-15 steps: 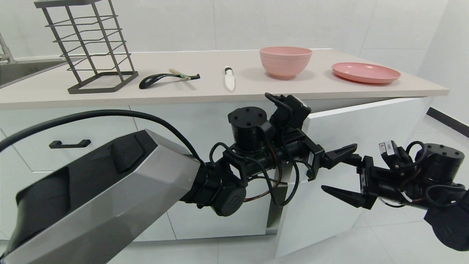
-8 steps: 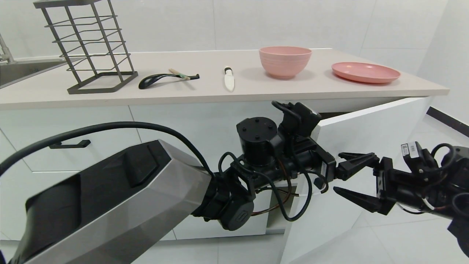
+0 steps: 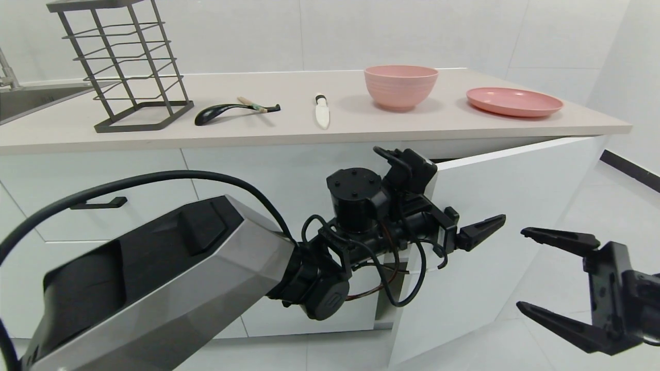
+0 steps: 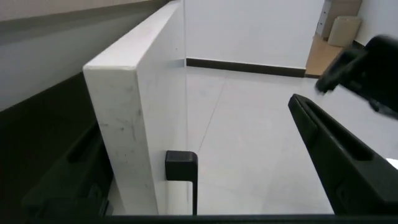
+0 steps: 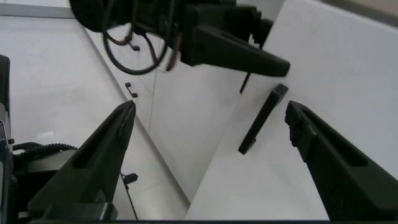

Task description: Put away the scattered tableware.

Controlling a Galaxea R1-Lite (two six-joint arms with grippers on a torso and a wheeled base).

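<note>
On the counter lie a black spoon (image 3: pixel 216 111), a wooden-handled utensil (image 3: pixel 252 104) crossing its handle, and a white knife (image 3: pixel 323 111). Further right stand a pink bowl (image 3: pixel 401 86) and a pink plate (image 3: pixel 514 101). Below them a white cabinet door (image 3: pixel 510 206) stands ajar. My left gripper (image 3: pixel 474 226) is open astride the door's free edge (image 4: pixel 124 124), one finger (image 4: pixel 329 155) on the outer face beside the black handle (image 4: pixel 181 167). My right gripper (image 3: pixel 521 269) is open in the air at the lower right, in front of the door, holding nothing.
A dark wire dish rack (image 3: pixel 129 67) stands at the counter's left, next to a sink (image 3: pixel 31 98). A drawer with a black handle (image 3: pixel 98 202) sits under the counter on the left. The right wrist view looks at the door handle (image 5: pixel 262 121) and the left gripper's finger (image 5: pixel 239 53).
My right gripper has drawn back to the right and up, away from the left gripper and the door. The left gripper swung out a little, then back, staying on the door's edge.
</note>
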